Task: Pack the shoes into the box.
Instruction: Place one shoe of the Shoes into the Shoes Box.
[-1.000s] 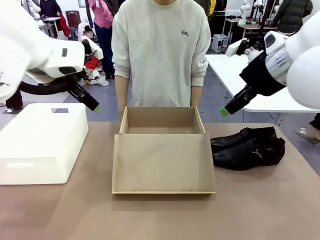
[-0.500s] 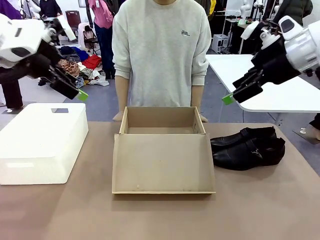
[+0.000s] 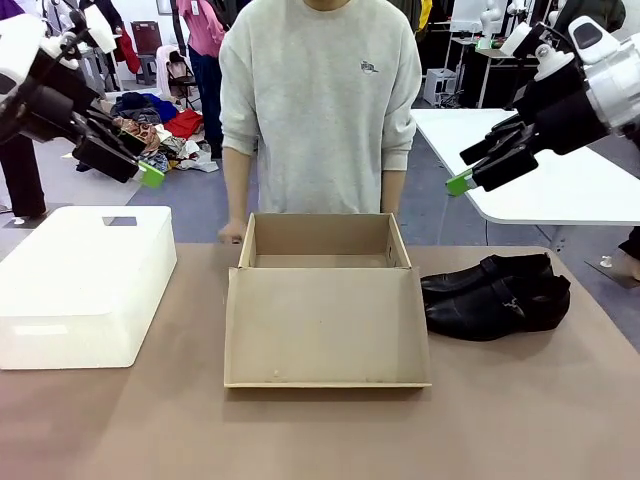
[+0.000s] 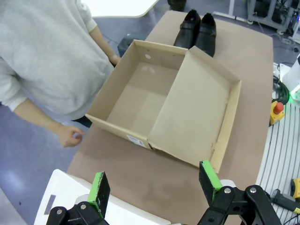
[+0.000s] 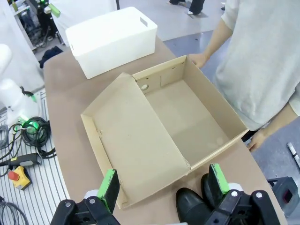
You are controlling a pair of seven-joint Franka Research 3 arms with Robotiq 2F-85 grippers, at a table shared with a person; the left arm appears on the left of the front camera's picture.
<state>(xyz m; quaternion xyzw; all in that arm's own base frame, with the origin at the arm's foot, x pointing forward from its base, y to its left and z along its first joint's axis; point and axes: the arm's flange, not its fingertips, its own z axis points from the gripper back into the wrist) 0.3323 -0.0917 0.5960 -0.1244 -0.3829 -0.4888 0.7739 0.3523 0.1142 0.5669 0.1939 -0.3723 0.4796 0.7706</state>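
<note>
On the table's right side, the glossy black pointed-toe shoes lie side by side just beside the open cardboard shoebox. They sit well below the raised right gripper, whose jaws are spread, holding nothing. The left gripper is spread wide too, up high at the far left.

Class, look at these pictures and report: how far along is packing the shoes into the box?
Done: the box stands open on the table, its lid flat toward the robot, nothing inside it. In hand: nothing; the left gripper and the right gripper hang open above the table, holding nothing. Left: both shoes lie side by side on the table to the box's right, and each must go in.
</note>
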